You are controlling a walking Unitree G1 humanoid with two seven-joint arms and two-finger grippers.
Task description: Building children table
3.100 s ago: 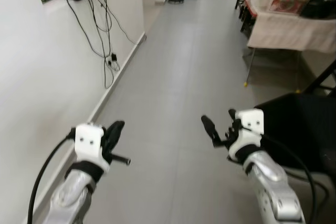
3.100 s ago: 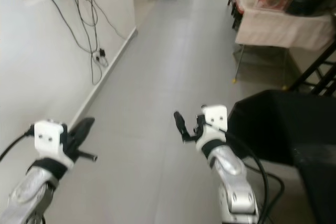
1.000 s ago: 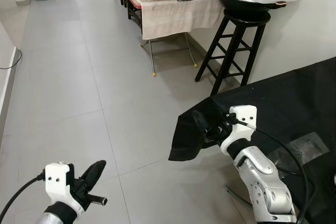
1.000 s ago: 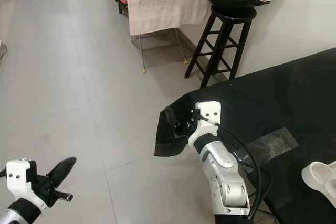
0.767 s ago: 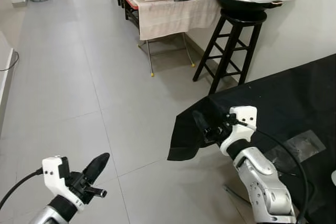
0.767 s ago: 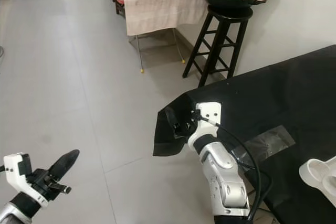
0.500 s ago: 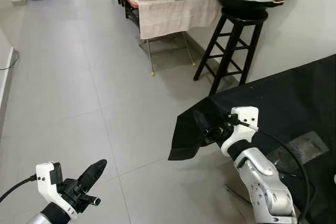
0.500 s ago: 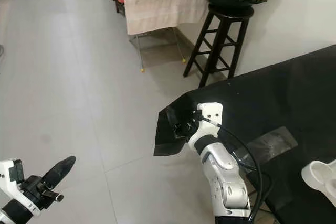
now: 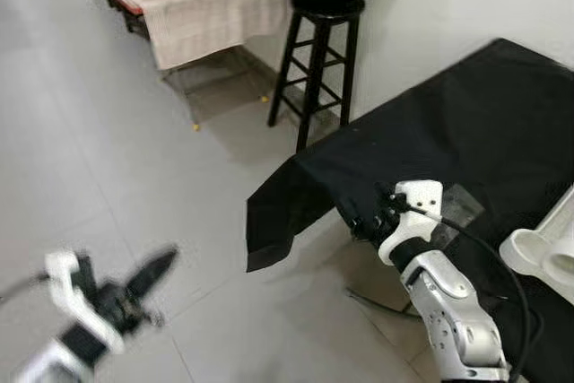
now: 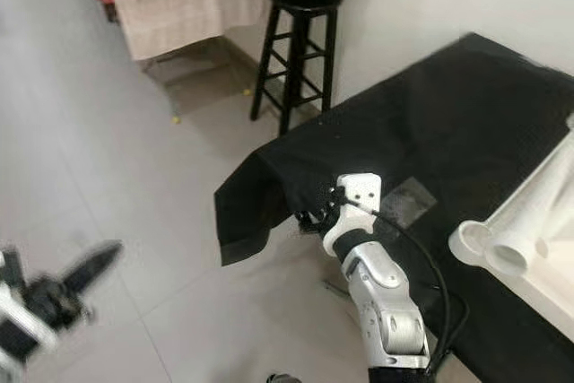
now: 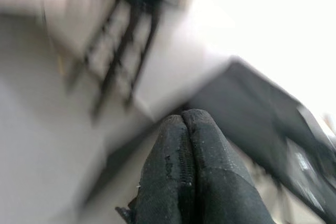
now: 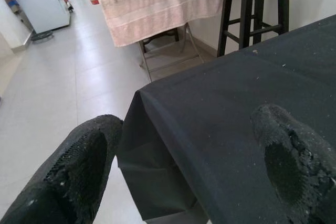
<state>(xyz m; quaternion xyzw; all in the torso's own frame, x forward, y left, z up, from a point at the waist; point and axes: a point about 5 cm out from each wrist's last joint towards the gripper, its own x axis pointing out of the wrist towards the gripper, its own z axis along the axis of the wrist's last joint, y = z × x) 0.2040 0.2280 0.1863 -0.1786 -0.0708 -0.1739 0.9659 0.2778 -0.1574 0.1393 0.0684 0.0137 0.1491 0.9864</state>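
The white table parts [image 10: 529, 230] lay at the right edge of the bench [image 10: 466, 114], on its black cloth: a round-socketed piece nearest me and a long flat panel running away behind it. I judged they had been laid out there so both arms could get at them once I stood square to the bench; nothing had been joined yet, so the build had not begun.

My right claw [image 9: 360, 218] hung over the near left corner of the bench, well apart from the parts, fingers spread wide and empty, which suited an approach and no more. My left claw [image 9: 148, 277] hung low over the grey floor [image 9: 108, 150], far left of the bench, blurred in the head views. Its fingers [image 11: 184, 156] were pressed together, gripping nothing.

Beyond the bench stood a black stool [image 9: 314, 60] carrying a wide pan and a tub, and further off a cloth-draped side table [image 9: 211, 20].

The right wrist view gave me the cloth's draped corner between the two pads [image 12: 79, 166], plus specks on the fabric that the head views lost. The head views alone gave me the parts.
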